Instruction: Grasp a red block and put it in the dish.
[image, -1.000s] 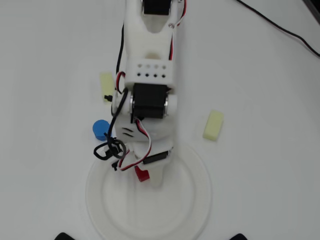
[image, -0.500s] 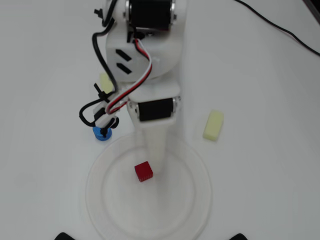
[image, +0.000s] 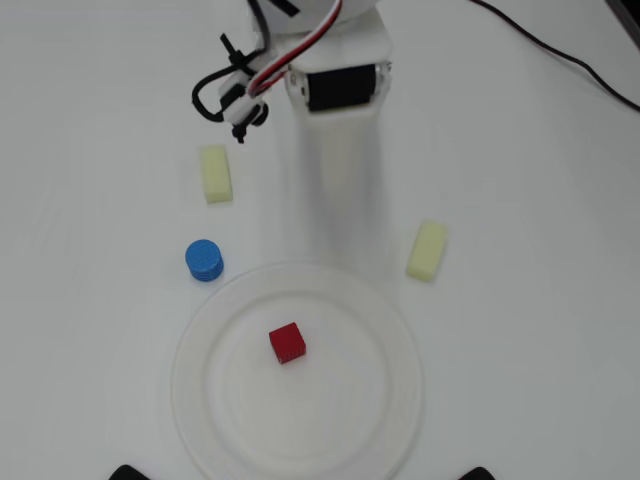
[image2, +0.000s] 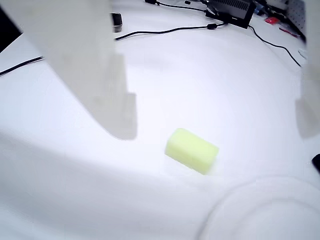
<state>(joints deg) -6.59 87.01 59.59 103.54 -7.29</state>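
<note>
The red block lies inside the dish, a little left of its centre, in the overhead view. My gripper hangs as a pale white shape above the table just beyond the dish's far rim, apart from the block. In the wrist view my gripper is open and empty, with one white finger at the left and the other at the right edge. The dish rim shows at the bottom right of that view. The red block is out of the wrist view.
A blue cylinder stands beside the dish's upper left rim. One pale yellow block lies left of the arm; another lies to the right and shows in the wrist view. Black cables run along the far table.
</note>
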